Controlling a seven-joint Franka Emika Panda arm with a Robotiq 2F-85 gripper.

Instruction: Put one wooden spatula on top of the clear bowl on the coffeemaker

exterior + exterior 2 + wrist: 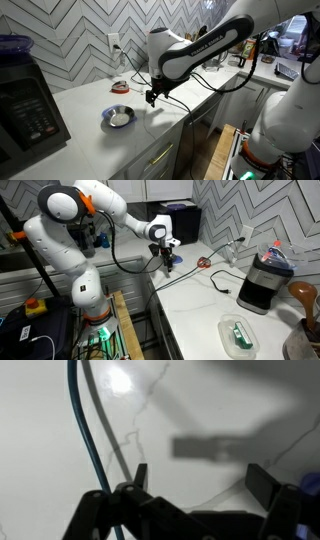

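Note:
My gripper (200,485) is open and empty, and hangs low over the white marbled counter (60,500). It shows in both exterior views (151,98) (166,268), far from the coffeemaker. The coffeemaker (262,288) is a small black box by the wall with a black cord (225,280). A clear bowl (272,258) sits on top of it. Wooden utensils (304,298) stand in a dark pot (300,342) at the bottom right edge. I cannot tell a spatula among them. In the exterior view with the keypad appliance, I cannot make out the coffeemaker or the pot.
A big black appliance with a keypad (28,108) stands at the left edge, a bluish bowl (12,45) on top. A small shiny bowl (118,117) and a red item (120,87) lie on the counter. A clear container (240,333) sits near the pot. A black box (180,225) stands at the far end.

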